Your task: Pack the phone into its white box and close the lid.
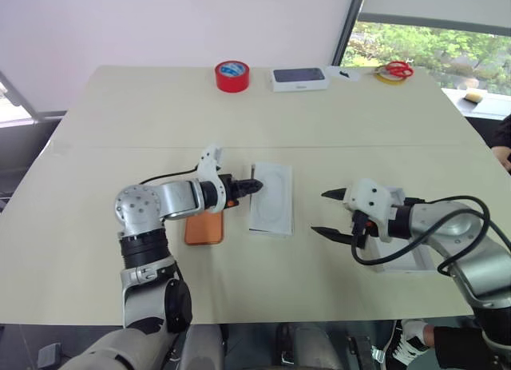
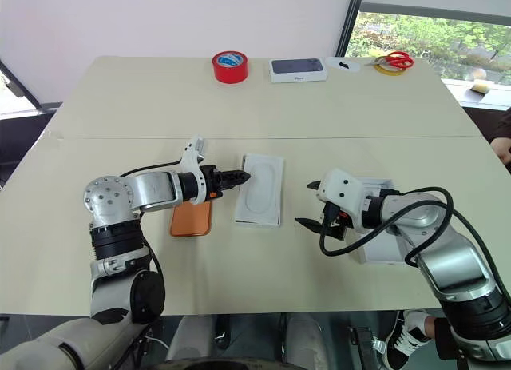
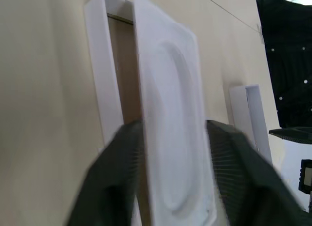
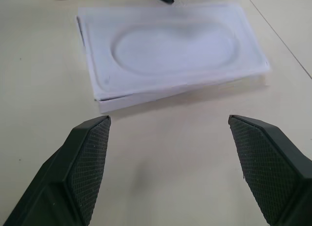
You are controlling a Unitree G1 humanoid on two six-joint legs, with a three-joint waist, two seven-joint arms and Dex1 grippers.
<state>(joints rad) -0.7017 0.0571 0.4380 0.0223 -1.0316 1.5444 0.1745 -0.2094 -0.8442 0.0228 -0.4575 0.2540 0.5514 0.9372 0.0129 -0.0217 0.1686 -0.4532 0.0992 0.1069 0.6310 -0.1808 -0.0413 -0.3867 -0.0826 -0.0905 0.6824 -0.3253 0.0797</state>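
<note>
Listing desk: cream surface [image 1: 335, 130], packing goods mid-desk.
Phone: orange phone [image 1: 204, 228] flat on desk, part-hidden under left arm, just beside box, not yet packed.
Box: white box [image 3: 103, 74] carries a thin white card [image 1: 271, 196] with oval imprint, laid askew over its cavity.
Lid: lid [image 2: 382, 242] lies under right forearm.
Left pincer [image 1: 254, 186]: fingers parted, straddling the card's edge; nothing gripped.
Right pincer [image 1: 329, 212]: wide, empty, facing box.
Risk: card blocks the cavity; a nudge could slide box or card into phone.
Writing: none readable.
Far items: red tape roll [image 1: 232, 75], dark-topped box [image 1: 299, 79].
</note>
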